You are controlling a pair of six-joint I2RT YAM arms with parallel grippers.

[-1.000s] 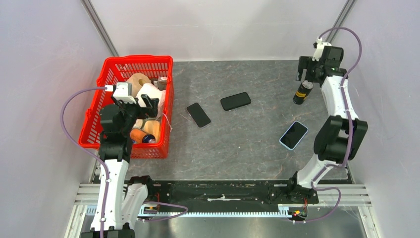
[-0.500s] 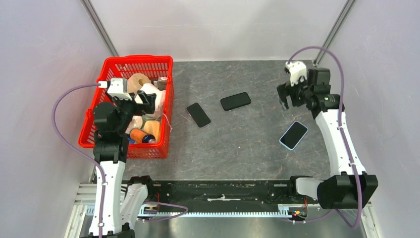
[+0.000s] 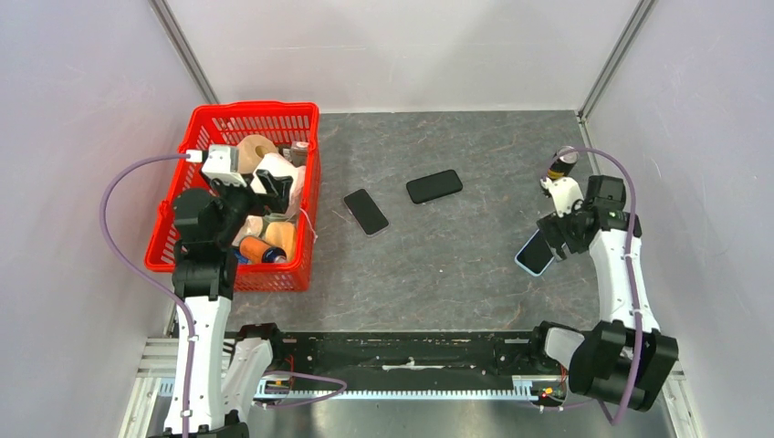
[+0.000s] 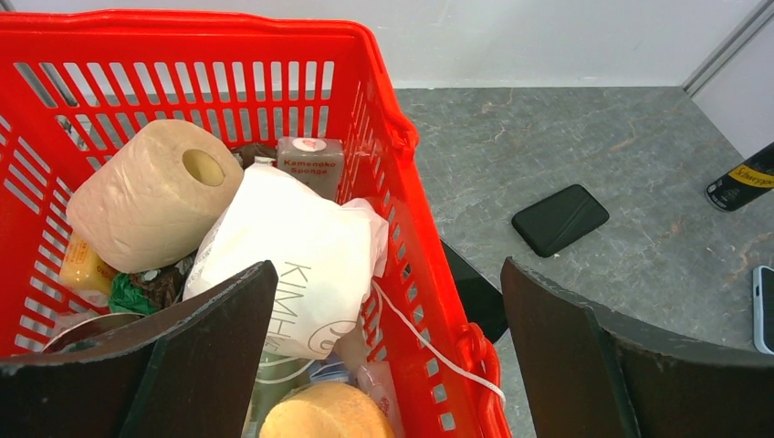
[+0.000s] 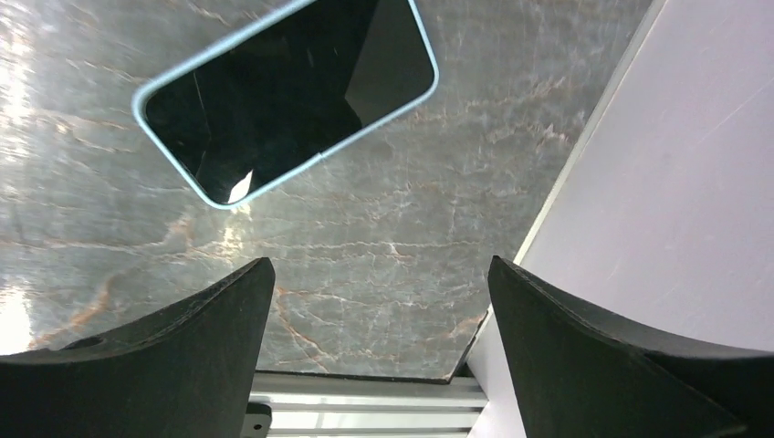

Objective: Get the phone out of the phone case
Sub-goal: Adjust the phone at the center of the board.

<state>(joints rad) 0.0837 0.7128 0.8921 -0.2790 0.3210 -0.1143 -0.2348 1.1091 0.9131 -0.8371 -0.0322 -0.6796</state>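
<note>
Grey marbled tabletop (image 3: pixel 456 274) fills the top view, with white walls around it. At 9 o'clock my left gripper (image 3: pixel 274 189) hangs over the red basket (image 3: pixel 253 108), jaws spread wide and holding nothing. At 4 o'clock my right gripper (image 3: pixel 559 230), just as wide and empty, hovers over the far end of the phone (image 3: pixel 531 257), which lies flat, screen up. From the left wrist I see mostly basket clutter between my fingers (image 4: pixel 183 365), the phone a sliver at 3 o'clock. From the right wrist it lies at 11 o'clock beyond my fingertips, untouched, its pale blue case (image 5: pixel 137 99) a thin rim round dark glass. I judge the phone light, rigid, slick and breakable on its face, and the case probably softer. A corner of that rim looks the best place to start peeling, while the long edges are pinched.
</note>
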